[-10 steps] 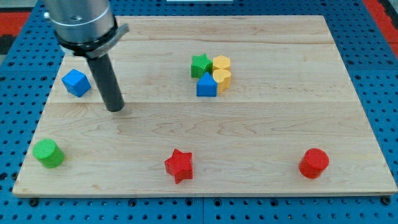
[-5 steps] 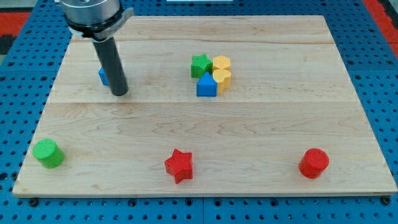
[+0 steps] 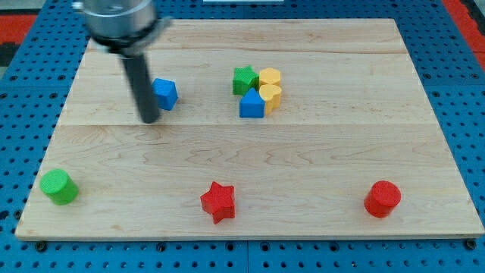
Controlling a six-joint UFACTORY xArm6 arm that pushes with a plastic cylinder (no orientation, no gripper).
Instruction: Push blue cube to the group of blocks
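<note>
The blue cube (image 3: 165,94) lies on the wooden board (image 3: 250,163), left of centre near the view's top. My tip (image 3: 149,118) stands just to its left and a little below, close to or touching it. The group sits to the cube's right: a green star (image 3: 243,79), a yellow block (image 3: 270,76), a yellow heart-like block (image 3: 270,95) and a blue house-shaped block (image 3: 251,104), all packed together.
A green cylinder (image 3: 58,186) stands at the bottom left. A red star (image 3: 218,201) lies at the bottom centre. A red cylinder (image 3: 382,199) stands at the bottom right. Blue pegboard surrounds the board.
The blue cube has slid right, from the board's left edge toward the group. My tip has followed it, moving right and slightly up.
</note>
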